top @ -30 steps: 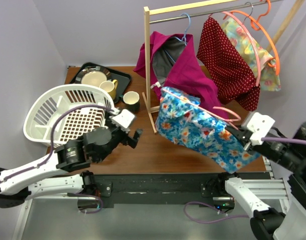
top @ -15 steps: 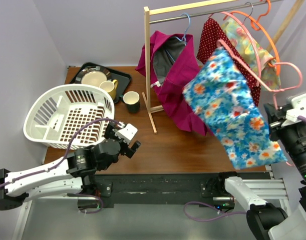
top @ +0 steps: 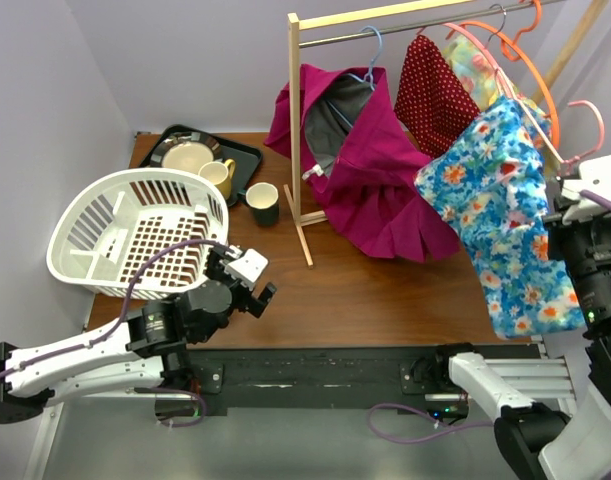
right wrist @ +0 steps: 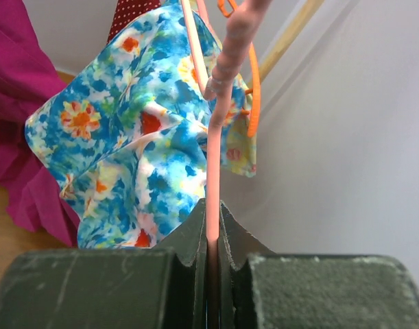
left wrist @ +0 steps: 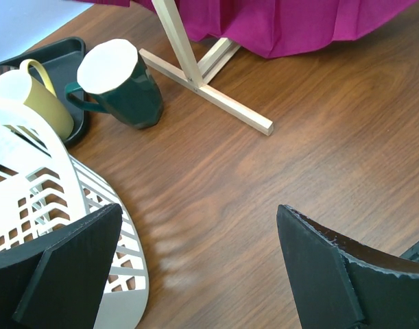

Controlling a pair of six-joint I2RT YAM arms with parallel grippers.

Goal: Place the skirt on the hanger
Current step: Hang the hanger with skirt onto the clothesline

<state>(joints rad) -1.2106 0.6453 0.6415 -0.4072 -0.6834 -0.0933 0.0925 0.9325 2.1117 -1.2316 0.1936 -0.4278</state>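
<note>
The right gripper (right wrist: 212, 212) has its fingers pressed together on the thin stem of a pink hanger (right wrist: 214, 147), pinching it just below the hook. The blue floral skirt (top: 505, 220) is draped over that hanger and hangs in the air at the table's right edge, its lower hem over the near right corner. Its left edge lies just beside the magenta garment (top: 370, 170) on the wooden rack (top: 295, 130); seen from above, its upper corner overlaps the red dotted garment (top: 435, 95). The pink hook stands lower than the metal rail (top: 385, 30) and to its right, not on it, with the orange hangers (top: 525, 50) close by.

The left gripper (left wrist: 195, 257) has its fingers spread wide and holds nothing; it hangs over bare brown table (top: 385, 290). The white basket (top: 135, 235) sits right at its left finger. The rack's foot (left wrist: 209, 96) and a dark green mug (left wrist: 123, 89) lie ahead of it with open wood between. A yellow mug (left wrist: 31, 92) stands on the black tray (top: 155, 150) behind the basket
</note>
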